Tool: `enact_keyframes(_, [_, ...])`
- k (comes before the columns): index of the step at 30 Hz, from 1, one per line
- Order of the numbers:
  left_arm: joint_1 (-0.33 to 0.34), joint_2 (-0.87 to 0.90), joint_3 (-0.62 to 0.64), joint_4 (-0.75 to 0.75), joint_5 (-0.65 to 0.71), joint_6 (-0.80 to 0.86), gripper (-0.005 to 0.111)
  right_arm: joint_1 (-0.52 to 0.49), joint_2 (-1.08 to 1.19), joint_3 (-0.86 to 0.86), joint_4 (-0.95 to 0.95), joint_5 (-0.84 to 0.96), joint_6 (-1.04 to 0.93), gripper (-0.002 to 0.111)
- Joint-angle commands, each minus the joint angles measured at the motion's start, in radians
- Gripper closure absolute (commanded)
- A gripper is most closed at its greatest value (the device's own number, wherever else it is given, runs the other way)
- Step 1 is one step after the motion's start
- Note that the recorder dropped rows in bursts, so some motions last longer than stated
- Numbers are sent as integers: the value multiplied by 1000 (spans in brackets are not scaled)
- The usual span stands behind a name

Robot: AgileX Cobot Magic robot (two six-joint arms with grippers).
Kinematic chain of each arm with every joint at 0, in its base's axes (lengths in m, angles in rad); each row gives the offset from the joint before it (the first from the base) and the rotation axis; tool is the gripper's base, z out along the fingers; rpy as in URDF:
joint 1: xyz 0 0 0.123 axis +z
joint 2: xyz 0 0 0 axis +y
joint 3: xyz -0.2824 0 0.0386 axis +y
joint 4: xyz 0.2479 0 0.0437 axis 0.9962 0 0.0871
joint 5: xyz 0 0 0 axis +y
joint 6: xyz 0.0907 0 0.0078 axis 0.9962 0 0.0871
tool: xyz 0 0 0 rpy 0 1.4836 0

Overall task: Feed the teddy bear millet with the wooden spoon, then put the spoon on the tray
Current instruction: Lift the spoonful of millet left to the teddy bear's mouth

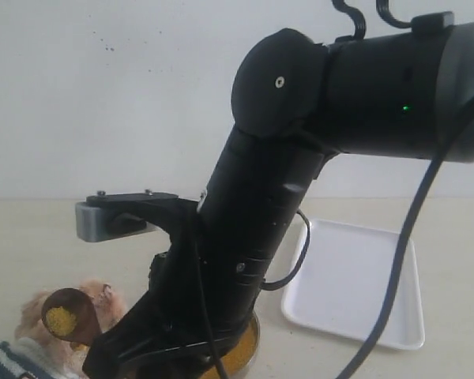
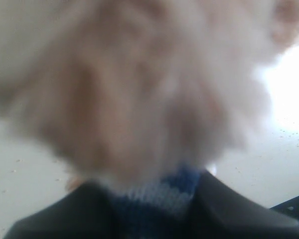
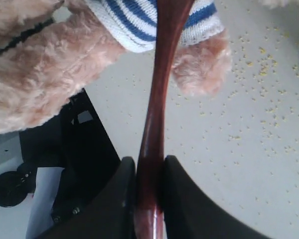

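My right gripper [image 3: 149,172] is shut on the thin handle of the dark reddish-brown wooden spoon [image 3: 157,99]. In the exterior view the spoon bowl [image 1: 67,316] carries a small heap of yellow millet and is held right against the fluffy head of the teddy bear [image 1: 31,320] at the lower left. The bear's striped shirt [image 3: 132,20] and a paw show beyond the handle. Blurred fur fills the left wrist view, where my left gripper [image 2: 154,201] is shut on the bear's striped body. The millet bowl [image 1: 243,351] peeks out behind the arm. The white tray [image 1: 355,284] lies to the right.
The big black right arm [image 1: 300,158] fills the middle of the exterior view and hides much of the table. Loose millet grains [image 3: 249,64] are scattered on the pale tabletop. The black body of the other arm [image 3: 74,149] sits next to the bear.
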Motion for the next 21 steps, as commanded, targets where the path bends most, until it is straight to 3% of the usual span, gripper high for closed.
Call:
enact_keyframes(1, [2, -4, -8, -28, 11, 9, 103, 3, -8, -1, -103, 2, 52, 104])
enact_keyframes(21, [2, -4, -8, -83, 69, 9, 103, 3, 3, -1, -154, -71, 66, 104])
